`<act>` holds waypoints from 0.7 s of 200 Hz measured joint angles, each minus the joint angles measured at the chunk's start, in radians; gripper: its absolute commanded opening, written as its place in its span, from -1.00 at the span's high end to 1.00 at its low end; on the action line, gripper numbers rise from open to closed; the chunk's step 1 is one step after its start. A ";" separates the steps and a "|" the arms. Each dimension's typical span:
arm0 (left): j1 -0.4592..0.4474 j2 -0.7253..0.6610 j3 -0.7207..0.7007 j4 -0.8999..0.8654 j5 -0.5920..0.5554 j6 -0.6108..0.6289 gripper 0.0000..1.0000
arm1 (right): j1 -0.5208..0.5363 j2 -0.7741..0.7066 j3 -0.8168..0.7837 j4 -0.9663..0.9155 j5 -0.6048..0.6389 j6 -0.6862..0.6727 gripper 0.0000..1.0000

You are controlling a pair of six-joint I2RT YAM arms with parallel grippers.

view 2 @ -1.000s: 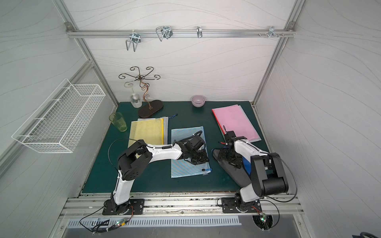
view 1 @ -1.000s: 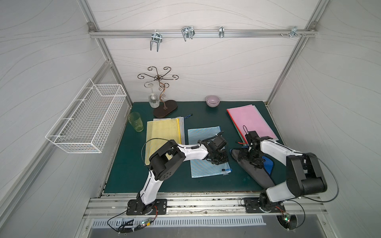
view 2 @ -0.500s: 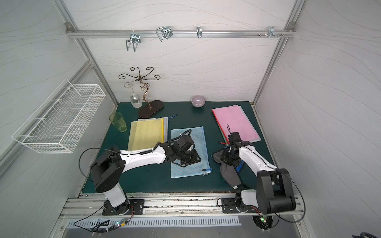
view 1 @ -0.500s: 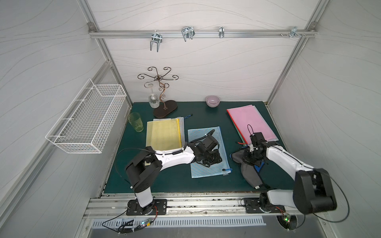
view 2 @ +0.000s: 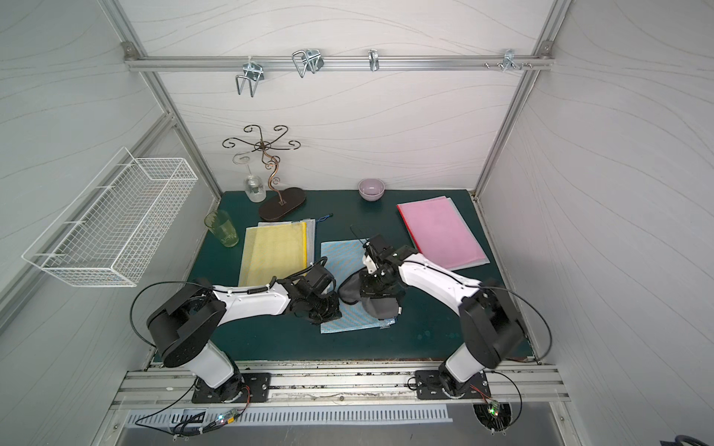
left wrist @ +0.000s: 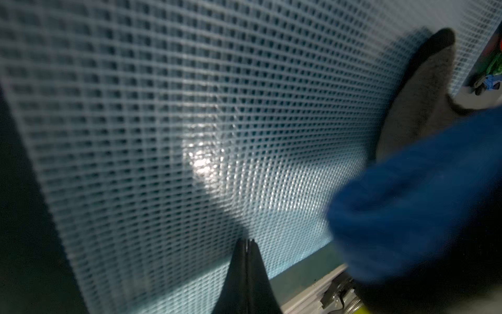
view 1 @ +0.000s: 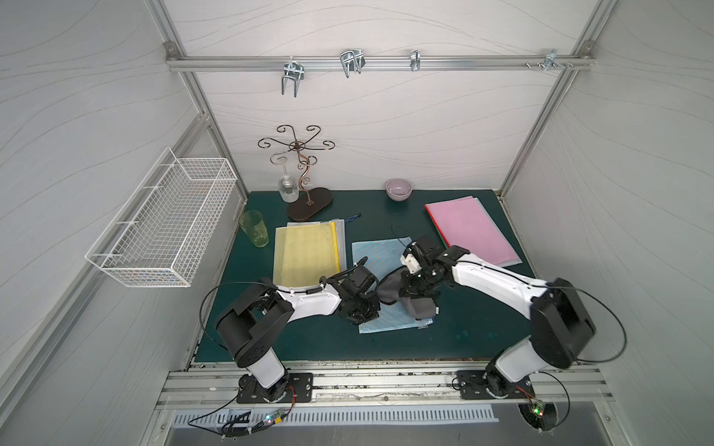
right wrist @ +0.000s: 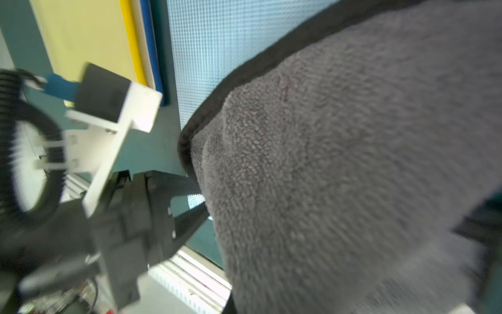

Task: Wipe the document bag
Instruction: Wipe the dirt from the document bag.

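Wipe under way at mid-tabletop (view 1: 463, 332): the blue document bag (view 1: 376, 256) lies flat between your two arms, and the grey cloth (view 1: 390, 293) sits bunched on its near half. Your right hand (view 1: 419, 282) is clamped on the cloth. Your left hand (view 1: 361, 309) is pinched fully together with nothing between its tips, which press on the bag's near-left corner, apparently to pin it.

From where the cloth lies, the wiping looks begun rather than finished. The far half of the bag shows bare mesh, and no streak or dirt is visible to tell you more.

The count:
- One blue bag in work.
- One yellow bag (view 1: 305, 255) to its left, lying on at least one more, grey-edged.
- One pink pile (view 1: 473, 228) at far right, with red and green edges beneath.
- One cloth.
- One bowl (view 1: 399, 189).
- One green tumbler (view 1: 254, 228).
- One wine glass (view 1: 288, 189), hanging from one scroll stand (view 1: 309, 204).
- One wire basket (view 1: 166, 231) on the left wall.
- Four hooks (view 1: 290, 77) on the rail.
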 measured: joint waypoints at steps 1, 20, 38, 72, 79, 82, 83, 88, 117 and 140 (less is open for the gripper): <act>0.001 0.000 -0.001 0.001 0.001 -0.001 1.00 | 0.001 0.012 0.005 0.003 -0.003 0.000 1.00; 0.006 -0.006 -0.017 0.025 0.010 -0.018 1.00 | 0.011 0.184 0.088 0.043 -0.061 -0.003 1.00; 0.007 -0.017 -0.037 0.049 0.008 -0.031 1.00 | -0.006 0.345 0.210 0.054 -0.078 -0.017 1.00; 0.007 -0.034 -0.060 0.069 0.003 -0.042 1.00 | -0.102 0.563 0.518 0.063 -0.111 -0.033 1.00; 0.007 -0.035 -0.061 0.070 0.003 -0.042 1.00 | -0.119 0.605 0.588 0.070 -0.105 -0.037 1.00; 0.007 -0.035 -0.061 0.070 0.002 -0.042 1.00 | -0.125 0.624 0.619 0.075 -0.102 -0.040 1.00; 0.007 -0.036 -0.062 0.070 0.002 -0.042 1.00 | -0.126 0.628 0.625 0.075 -0.102 -0.041 1.00; 0.008 -0.037 -0.062 0.069 0.001 -0.042 1.00 | -0.136 0.651 0.665 0.076 -0.098 -0.045 1.00; 0.012 -0.050 -0.075 0.069 -0.004 -0.045 1.00 | -0.140 0.686 0.736 0.061 -0.076 -0.091 1.00; 0.014 -0.051 -0.078 0.073 -0.002 -0.046 1.00 | -0.073 0.593 0.550 0.069 -0.084 -0.114 1.00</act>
